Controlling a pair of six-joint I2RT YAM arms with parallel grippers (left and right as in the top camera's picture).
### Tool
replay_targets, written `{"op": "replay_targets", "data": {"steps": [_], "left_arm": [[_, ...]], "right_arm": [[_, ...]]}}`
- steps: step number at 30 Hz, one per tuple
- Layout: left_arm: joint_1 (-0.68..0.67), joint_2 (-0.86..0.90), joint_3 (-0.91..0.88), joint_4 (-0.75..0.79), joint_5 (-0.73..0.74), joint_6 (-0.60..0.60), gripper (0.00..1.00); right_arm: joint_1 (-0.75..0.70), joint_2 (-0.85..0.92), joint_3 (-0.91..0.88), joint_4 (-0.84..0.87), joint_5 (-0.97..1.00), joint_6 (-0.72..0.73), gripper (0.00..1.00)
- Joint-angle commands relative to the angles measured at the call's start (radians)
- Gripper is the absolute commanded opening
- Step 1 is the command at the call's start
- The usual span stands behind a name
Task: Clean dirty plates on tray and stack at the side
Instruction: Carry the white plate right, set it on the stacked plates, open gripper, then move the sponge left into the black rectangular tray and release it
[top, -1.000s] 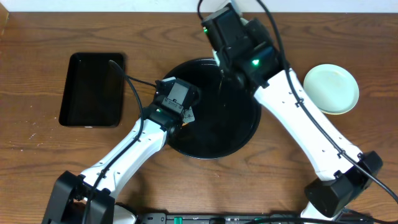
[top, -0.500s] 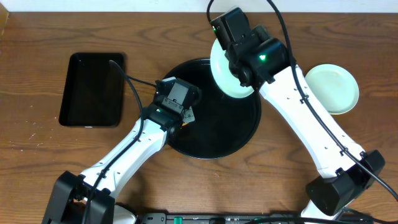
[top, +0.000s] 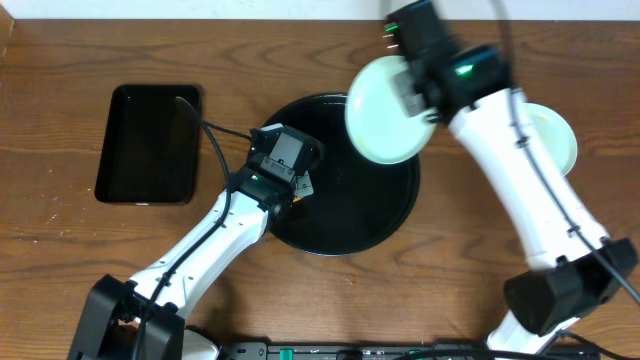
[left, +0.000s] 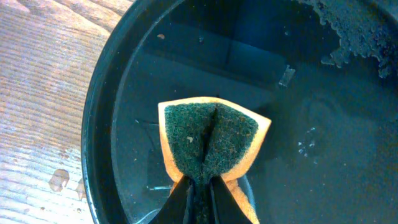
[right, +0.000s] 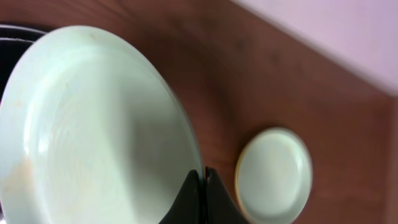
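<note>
My right gripper (right: 203, 177) is shut on the rim of a pale mint plate (top: 385, 110), held in the air over the back right edge of the round black tray (top: 340, 245). The plate (right: 93, 130) fills the left of the right wrist view, tilted, with a faint orange trace low on the left. On the table to the right lies a mint plate on a yellow one (right: 273, 174), partly behind the right arm in the overhead view (top: 558, 140). My left gripper (left: 200, 186) is shut on a green and orange sponge (left: 211, 140) over the wet tray's (left: 93, 124) left part.
A smaller rectangular black tray (top: 148, 145) lies at the left of the wooden table. Water droplets (left: 354, 31) sit on the round tray's surface. A black cable (top: 215, 130) runs from the left arm over the rectangular tray's corner.
My right arm has lowered the mint plate and carried it to the right, toward the stacked plates. The left arm and sponge have not moved.
</note>
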Motion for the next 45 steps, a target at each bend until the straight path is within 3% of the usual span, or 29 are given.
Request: {"op": "replay_targets", "data": {"steps": [1, 9, 18, 25, 35, 36, 37, 39, 40, 45], "left_arm": [[0.003, 0.0, 0.003, -0.003, -0.001, -0.013, 0.08], [0.003, 0.0, 0.003, -0.002, -0.001, -0.013, 0.08], [0.003, 0.0, 0.003, 0.009, -0.001, -0.013, 0.08], [0.003, 0.0, 0.003, 0.011, -0.001, -0.013, 0.08], [0.003, 0.0, 0.003, 0.032, -0.001, -0.013, 0.08], [0.003, 0.0, 0.003, 0.031, -0.001, -0.013, 0.08], [0.003, 0.0, 0.003, 0.031, -0.001, -0.013, 0.08], [0.003, 0.0, 0.003, 0.031, -0.001, -0.013, 0.08], [0.003, 0.0, 0.003, 0.031, -0.001, -0.013, 0.08], [0.003, 0.0, 0.003, 0.031, -0.001, -0.013, 0.08]], "right_arm": [[-0.154, 0.001, 0.0, -0.038, -0.191, 0.08, 0.01], [-0.618, 0.003, -0.036, -0.084, -0.502, 0.08, 0.01], [-0.96, 0.006, -0.298, 0.098, -0.512, 0.187, 0.01], [-1.067, 0.006, -0.507, 0.322, -0.563, 0.251, 0.01], [-1.035, 0.007, -0.69, 0.578, -0.608, 0.26, 0.02], [-1.031, 0.007, -0.7, 0.593, -0.609, 0.26, 0.05], [-1.027, 0.007, -0.705, 0.603, -0.609, 0.26, 0.17], [-1.019, 0.007, -0.706, 0.605, -0.614, 0.259, 0.58], [-1.014, 0.006, -0.705, 0.605, -0.628, 0.258, 0.67], [-0.985, 0.006, -0.685, 0.583, -0.821, 0.167, 0.71]]}}
